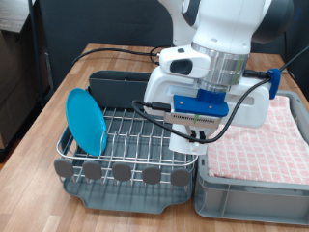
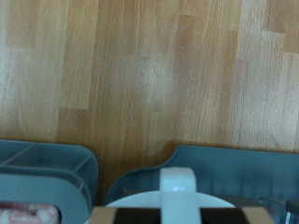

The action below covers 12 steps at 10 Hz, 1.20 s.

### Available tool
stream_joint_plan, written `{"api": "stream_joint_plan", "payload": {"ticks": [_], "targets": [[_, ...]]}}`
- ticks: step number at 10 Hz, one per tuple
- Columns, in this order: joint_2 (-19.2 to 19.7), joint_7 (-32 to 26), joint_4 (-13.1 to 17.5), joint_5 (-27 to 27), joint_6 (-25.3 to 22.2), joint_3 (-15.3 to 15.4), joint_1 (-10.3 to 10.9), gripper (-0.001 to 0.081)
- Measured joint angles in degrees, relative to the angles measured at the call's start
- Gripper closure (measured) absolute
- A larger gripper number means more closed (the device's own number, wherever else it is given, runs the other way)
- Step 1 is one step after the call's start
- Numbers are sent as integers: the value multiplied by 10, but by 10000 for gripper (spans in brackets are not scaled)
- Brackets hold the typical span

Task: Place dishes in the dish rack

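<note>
Hanging the gripper (image 1: 198,124) low over the dish rack (image 1: 126,130), at the end towards the exterior view's right, hard against the grey crate (image 1: 241,188) with its pink checkered cloth (image 1: 270,145). Sitting straight beneath it, a white cup (image 1: 188,145), rim up and held between the fingers. Showing in the wrist view as a pale rim with the handle (image 2: 174,179) jutting out towards the tray's edge and the wooden table (image 2: 149,75) beyond. Showing the fingertips in the wrist view, clamped on the cup. Leaning on edge among the wires at the exterior view's left, well apart from the gripper, the blue plate (image 1: 85,121). Not showing the spoon anywhere.
</note>
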Motion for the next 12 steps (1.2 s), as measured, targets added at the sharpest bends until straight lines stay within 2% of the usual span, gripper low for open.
{"api": "stream_joint_plan", "payload": {"ticks": [3, 9, 12], "targets": [[29, -3, 17, 8, 11, 0, -8, 734], [97, -39, 72, 54, -11, 17, -37, 734], [117, -40, 89, 55, -15, 19, -37, 734]]}}
